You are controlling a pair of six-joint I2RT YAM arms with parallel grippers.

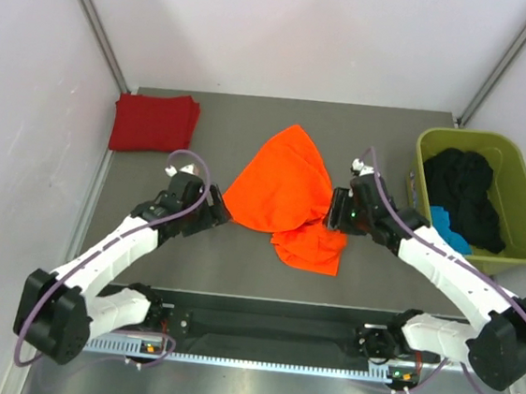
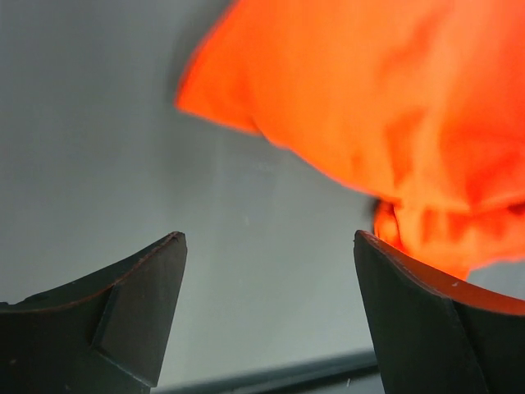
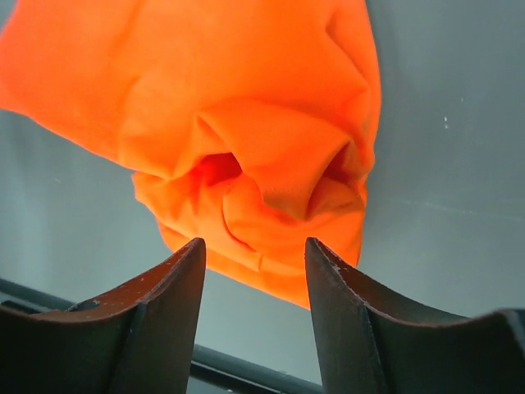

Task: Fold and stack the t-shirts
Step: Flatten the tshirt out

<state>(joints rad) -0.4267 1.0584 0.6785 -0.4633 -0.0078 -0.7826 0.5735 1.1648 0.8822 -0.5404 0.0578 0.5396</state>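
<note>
"Grey table point(image 1: 392, 135), white walls; the orange shirt point(image 1: 283, 190) lies in a loose heap in the middle; the red shirt point(image 1: 154, 123) sits folded at the far left corner," says Ben.

"Are the arms holding it?" asks Mia.

"No; the left gripper point(image 1: 219, 213) is wide open just beside the shirt's left edge; the right gripper point(image 1: 332, 209) is at the right edge, jaws apart, no cloth pinched between them."

"So what should they do?"

"I think the fold is only half done; 1 flap sticks out on the near side; each gripper should pinch 1 corner, lift it low and lay it flat; both should move together so the cloth does not bunch up."

"What does the top camera miss?"

"The right wrist camera shows deep wrinkles and a little hollow right ahead of the jaws; from above that side looks smooth; only the top camera shows the red shirt and the green tub point(image 1: 467, 136) on the right."
</note>
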